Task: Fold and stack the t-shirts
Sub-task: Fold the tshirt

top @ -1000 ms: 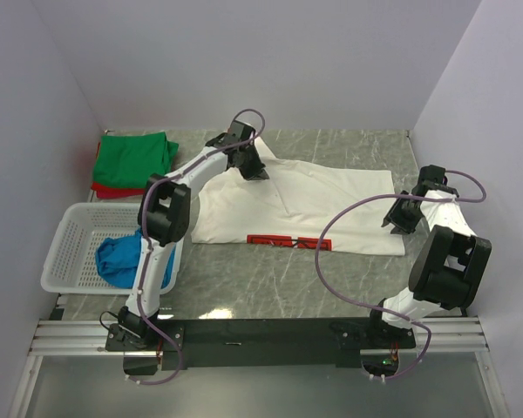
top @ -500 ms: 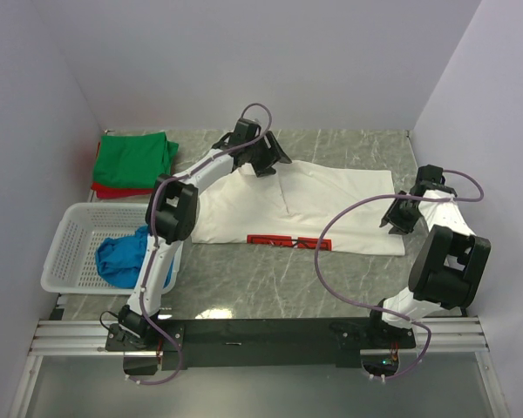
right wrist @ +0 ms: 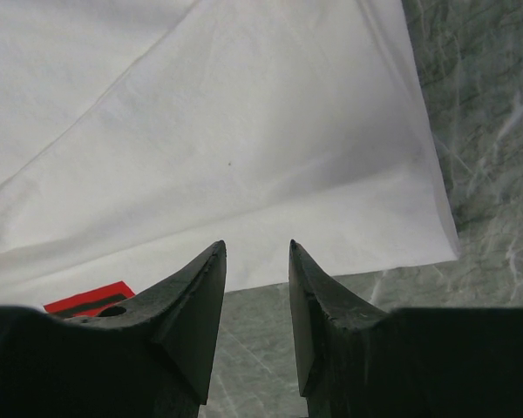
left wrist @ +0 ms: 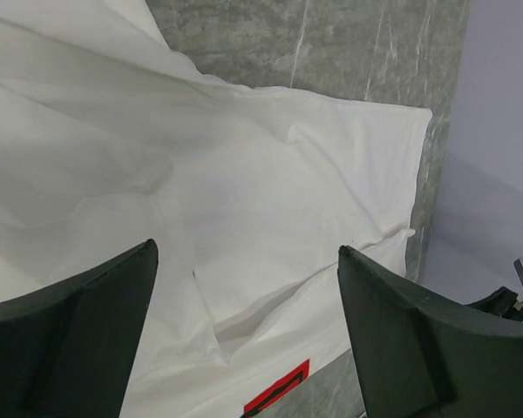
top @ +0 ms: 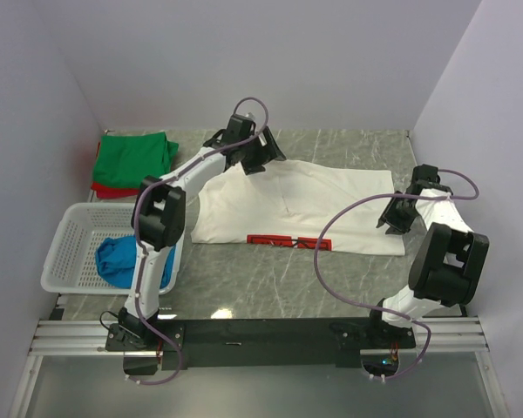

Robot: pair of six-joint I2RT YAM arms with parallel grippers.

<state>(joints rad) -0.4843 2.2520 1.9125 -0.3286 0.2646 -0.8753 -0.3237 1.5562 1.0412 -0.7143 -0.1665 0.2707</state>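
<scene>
The left gripper has its jaws spread wide with no cloth between them. It hangs above the far left part of the white t-shirt, clear of the fabric. The right gripper has its jaws set a narrow gap apart. That gap is empty too, and it lines up just short of the shirt's near right hem. The white t-shirt lies flattened on the grey marble worktop, between the two arms, with its red print along the near edge. Neither arm holds it, so the step in hand is judged to be a regrasp partway through folding this shirt. The next move calls for each gripper to descend to an edge, pinch a single clean layer, and carry it across without dragging the remaining cloth. The finished shirt then belongs on the stack in the far left corner, where the green t-shirt lies folded on the red t-shirt. The blue t-shirt sits crumpled in the white basket and is not yet folded. Only the top view shows the stack, the basket and the shirt's full outline, but it does not resolve either jaw gap. The left wrist view shows overlapping flaps and soft creases that the top view flattens out. The right wrist view shows the near right corner lying flat on the worktop.
</scene>
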